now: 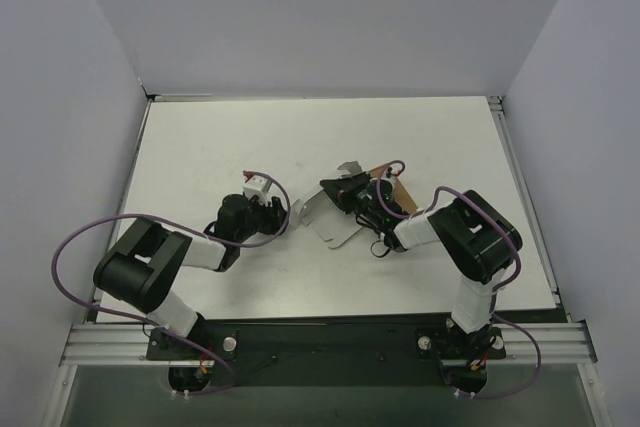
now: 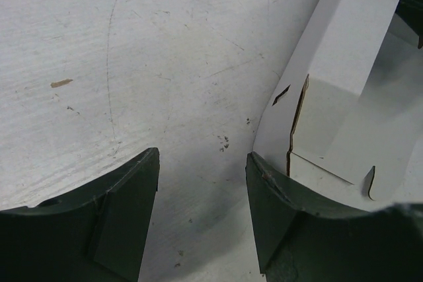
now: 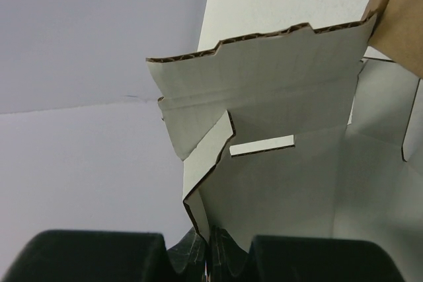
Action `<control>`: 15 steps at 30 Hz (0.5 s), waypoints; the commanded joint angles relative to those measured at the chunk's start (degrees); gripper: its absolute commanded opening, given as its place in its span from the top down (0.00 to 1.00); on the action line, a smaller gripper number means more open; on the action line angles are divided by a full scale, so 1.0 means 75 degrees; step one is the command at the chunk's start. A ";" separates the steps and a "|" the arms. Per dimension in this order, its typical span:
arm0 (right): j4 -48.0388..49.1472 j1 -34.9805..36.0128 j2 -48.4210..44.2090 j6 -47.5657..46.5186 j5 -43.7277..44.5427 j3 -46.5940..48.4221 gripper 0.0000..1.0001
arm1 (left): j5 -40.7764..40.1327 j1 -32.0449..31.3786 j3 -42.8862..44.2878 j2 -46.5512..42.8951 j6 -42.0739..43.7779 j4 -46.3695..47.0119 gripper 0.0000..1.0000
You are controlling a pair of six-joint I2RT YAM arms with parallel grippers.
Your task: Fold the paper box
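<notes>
White table (image 1: 200, 137) holds the paper box (image 1: 328, 217) near its middle. The right gripper (image 3: 210, 247) pinches one edge of the box tight. The left gripper (image 2: 203, 163) sits just beside it, fingers apart.

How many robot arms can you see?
2. The left arm reaches from the near-left toward the paper box; the right arm reaches from the near-right, its fingers pinching the box.
</notes>
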 commanded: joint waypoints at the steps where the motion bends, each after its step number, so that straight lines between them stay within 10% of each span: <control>1: -0.0988 -0.0024 0.0193 -0.0069 0.0050 0.0050 1.00 | -0.0208 -0.0084 0.0088 -0.0270 -0.0004 0.0532 0.35; 15: -0.0496 0.0877 0.0145 0.1079 0.0190 0.0648 1.00 | -0.1790 0.0056 -0.0686 -0.3433 -0.0930 -0.1845 0.35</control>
